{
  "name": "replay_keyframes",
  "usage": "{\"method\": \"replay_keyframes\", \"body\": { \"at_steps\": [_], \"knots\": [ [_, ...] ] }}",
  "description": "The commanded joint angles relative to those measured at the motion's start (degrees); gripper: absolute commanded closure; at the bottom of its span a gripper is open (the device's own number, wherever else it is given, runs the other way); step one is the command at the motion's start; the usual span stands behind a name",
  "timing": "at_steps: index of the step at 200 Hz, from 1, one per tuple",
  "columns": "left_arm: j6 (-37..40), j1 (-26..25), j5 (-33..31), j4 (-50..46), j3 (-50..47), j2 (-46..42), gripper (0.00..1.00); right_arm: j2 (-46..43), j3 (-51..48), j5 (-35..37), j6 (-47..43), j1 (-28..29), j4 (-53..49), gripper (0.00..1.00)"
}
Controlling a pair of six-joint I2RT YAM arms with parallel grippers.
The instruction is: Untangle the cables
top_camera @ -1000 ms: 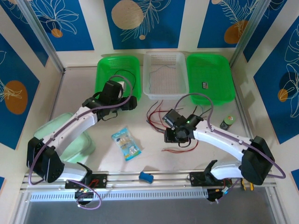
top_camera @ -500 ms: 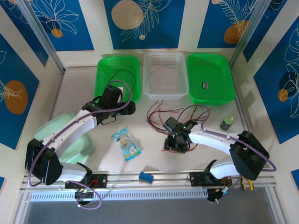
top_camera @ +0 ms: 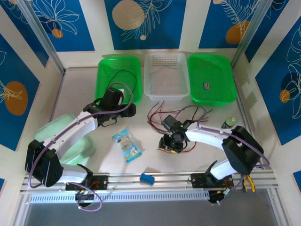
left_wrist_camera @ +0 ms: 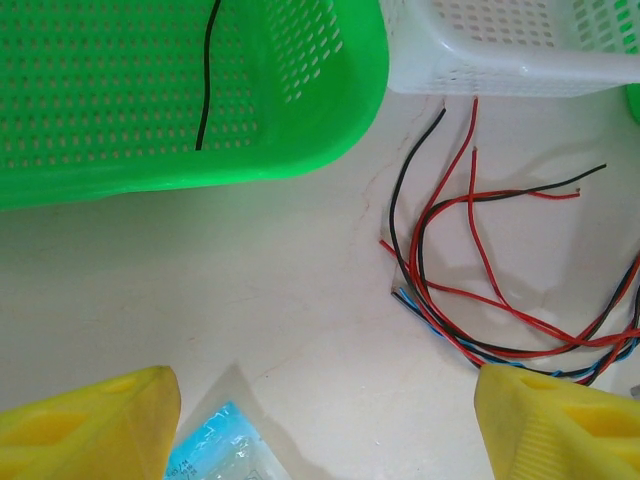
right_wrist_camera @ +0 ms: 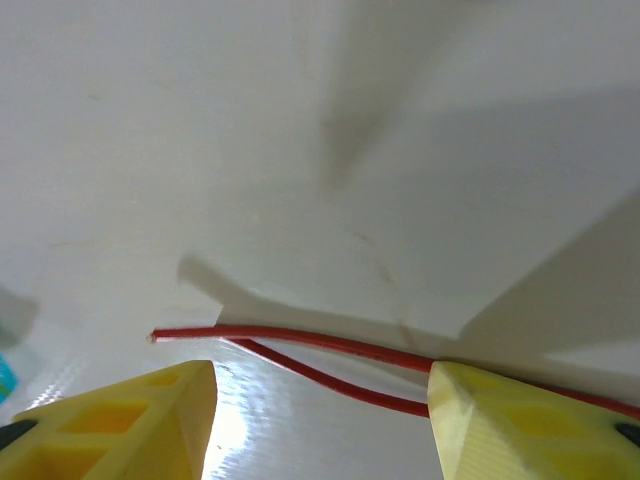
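Cables (top_camera: 159, 116) before middle basket (top_camera: 166, 96)

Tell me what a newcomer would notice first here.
A loose tangle of red and black cables sprawls mid-table, in front of the white basket. The right gripper sits low at its near side, jaws open astride a red wire. Two bright green baskets flank the white one at the far edge.
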Motion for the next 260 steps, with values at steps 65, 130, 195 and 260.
{"method": "replay_keyframes", "body": {
  "at_steps": [65, 130, 195, 260],
  "knots": [
    [1.02, -0.31, -0.74, -2.60, -0.17, -2.94, 0.22, 2.79, 11.52, 9.14, -20.72, 4.95, -12.67, 0.52],
    [1.39, -0.31, -1.10, -3.89, 0.19, -3.89, 0.22, 5.39, 10.92, 13.14, -20.65, 4.86, -20.65, 0.65],
    [1.18, -0.28, -1.00, -4.31, 0.99, -3.49, 0.22, 5.02, 8.61, 13.50, -21.00, 5.69, -18.52, 0.66],
    [1.18, -0.34, -1.11, -5.39, 2.07, -2.85, 0.22, 8.76, 8.55, 14.07, -22.58, 6.66, -16.05, 0.67]
  ]
}}
